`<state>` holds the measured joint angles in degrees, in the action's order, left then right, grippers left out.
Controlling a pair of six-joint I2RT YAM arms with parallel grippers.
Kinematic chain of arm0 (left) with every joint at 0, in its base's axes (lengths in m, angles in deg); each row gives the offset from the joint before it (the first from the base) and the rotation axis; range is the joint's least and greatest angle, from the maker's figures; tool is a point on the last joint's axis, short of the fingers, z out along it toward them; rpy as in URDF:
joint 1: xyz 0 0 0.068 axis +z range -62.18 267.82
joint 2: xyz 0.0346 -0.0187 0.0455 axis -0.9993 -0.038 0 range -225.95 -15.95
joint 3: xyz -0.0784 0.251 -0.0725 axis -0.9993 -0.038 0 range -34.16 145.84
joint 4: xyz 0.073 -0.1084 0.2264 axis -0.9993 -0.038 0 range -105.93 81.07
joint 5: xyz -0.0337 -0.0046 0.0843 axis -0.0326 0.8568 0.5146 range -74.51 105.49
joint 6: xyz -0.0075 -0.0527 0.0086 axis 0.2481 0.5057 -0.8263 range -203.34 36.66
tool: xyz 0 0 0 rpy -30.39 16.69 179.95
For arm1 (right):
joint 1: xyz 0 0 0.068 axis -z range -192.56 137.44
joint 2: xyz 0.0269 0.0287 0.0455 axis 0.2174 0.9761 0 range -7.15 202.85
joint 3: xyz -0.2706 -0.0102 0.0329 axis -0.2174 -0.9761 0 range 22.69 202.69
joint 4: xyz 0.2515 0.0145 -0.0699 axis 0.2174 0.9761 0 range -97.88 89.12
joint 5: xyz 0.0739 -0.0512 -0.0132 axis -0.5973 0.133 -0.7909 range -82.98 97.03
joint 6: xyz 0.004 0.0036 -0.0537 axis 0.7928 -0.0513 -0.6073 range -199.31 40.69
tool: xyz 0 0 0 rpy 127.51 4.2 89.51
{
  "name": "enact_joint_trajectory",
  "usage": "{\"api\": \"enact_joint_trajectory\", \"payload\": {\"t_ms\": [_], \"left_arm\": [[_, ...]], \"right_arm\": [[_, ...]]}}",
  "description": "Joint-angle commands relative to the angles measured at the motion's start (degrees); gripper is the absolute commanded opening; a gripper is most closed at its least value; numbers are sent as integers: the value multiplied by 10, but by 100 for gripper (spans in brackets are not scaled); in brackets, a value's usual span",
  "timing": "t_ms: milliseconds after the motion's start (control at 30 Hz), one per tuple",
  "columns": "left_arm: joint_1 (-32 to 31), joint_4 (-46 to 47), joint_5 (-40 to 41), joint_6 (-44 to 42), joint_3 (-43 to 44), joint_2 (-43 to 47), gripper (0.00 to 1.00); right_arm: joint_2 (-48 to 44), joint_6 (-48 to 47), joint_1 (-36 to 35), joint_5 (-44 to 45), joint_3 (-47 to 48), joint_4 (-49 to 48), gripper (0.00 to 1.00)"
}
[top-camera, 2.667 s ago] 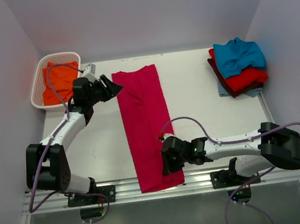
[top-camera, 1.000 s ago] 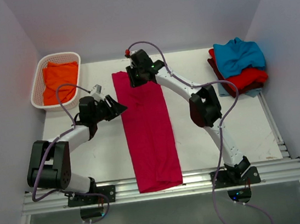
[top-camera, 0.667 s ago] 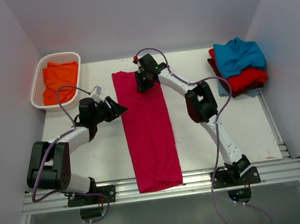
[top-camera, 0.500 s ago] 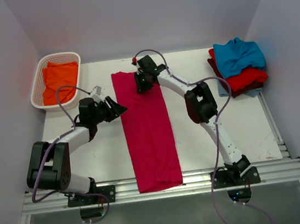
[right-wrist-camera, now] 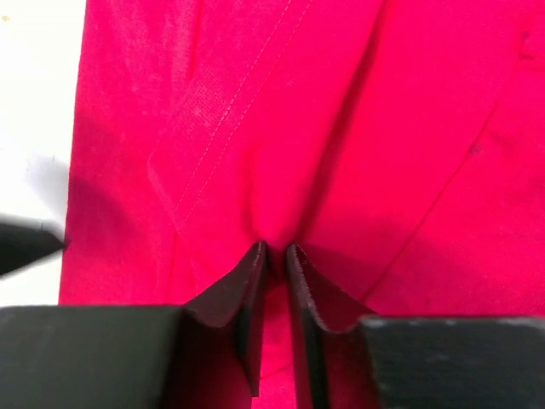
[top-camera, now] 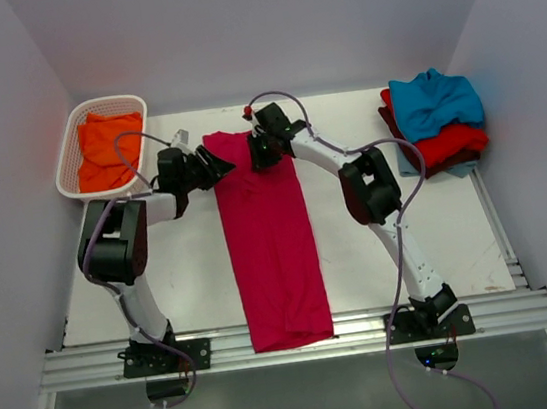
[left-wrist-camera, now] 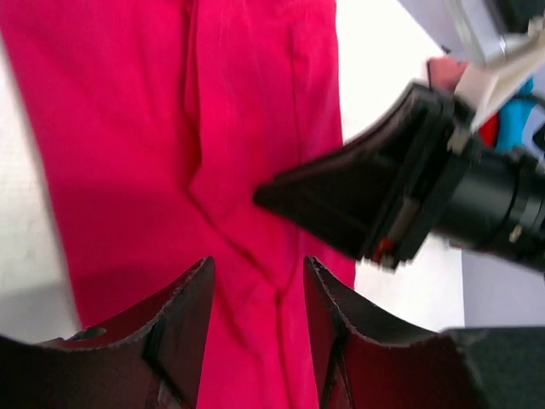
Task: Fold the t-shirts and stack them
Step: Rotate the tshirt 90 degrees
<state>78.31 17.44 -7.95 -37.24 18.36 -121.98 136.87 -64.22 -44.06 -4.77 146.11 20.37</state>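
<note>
The right gripper point(right-wrist-camera: 274, 256) is almost closed, and its two fingers pinch a small raised ridge of the crimson-pink t-shirt point(right-wrist-camera: 383, 128) near the far end of the cloth. The left gripper point(left-wrist-camera: 255, 294) stands about half open just over the far left part of the same shirt. There is cloth under its gap, but I see nothing gripped. The two grippers are near each other, and in the left wrist view the right one shows just beside the left fingers point(left-wrist-camera: 183, 311). The shirt lies on the table point(top-camera: 396, 219) as a long narrow strip, from the far side down to the near edge, between the two arms. I think the main risk is the thin pinch: it may hold only the upper layer, so on lifting the layers could separate and the long fold would open. If the left gripper closes on fewer layers, or beside the edge, the two corners would rise unevenly and the next fold would come out skew. A careless closing move could also knock the grippers together. The basket point(top-camera: 67, 156) with the orange t-shirt point(top-camera: 104, 146) is just beside the left arm, so its cable might catch there. The stack point(top-camera: 435, 128) at the right is well apart.
</note>
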Motion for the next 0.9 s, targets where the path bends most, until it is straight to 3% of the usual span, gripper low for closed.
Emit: {"api": "enact_joint_trajectory", "payload": {"t_ms": [0,167,233,500,700,867], "left_arm": [[-1,61,8,32,77,-49,49],[-1,4,18,22,149,-114,45],[-1,-48,40,14,176,-125,45],[-2,-92,53,-8,190,-141,44],[-13,-75,28,-14,168,-149,43],[-23,14,-7,4,128,-155,43]], "right_arm": [[-16,1,8,-12,-19,30,18],[-18,12,15,-15,-33,17,4],[-18,14,20,-16,-37,13,4],[-15,32,33,-28,-57,-6,0],[-15,39,39,-35,-67,-19,0],[-16,41,42,-38,-73,-22,0]]}}
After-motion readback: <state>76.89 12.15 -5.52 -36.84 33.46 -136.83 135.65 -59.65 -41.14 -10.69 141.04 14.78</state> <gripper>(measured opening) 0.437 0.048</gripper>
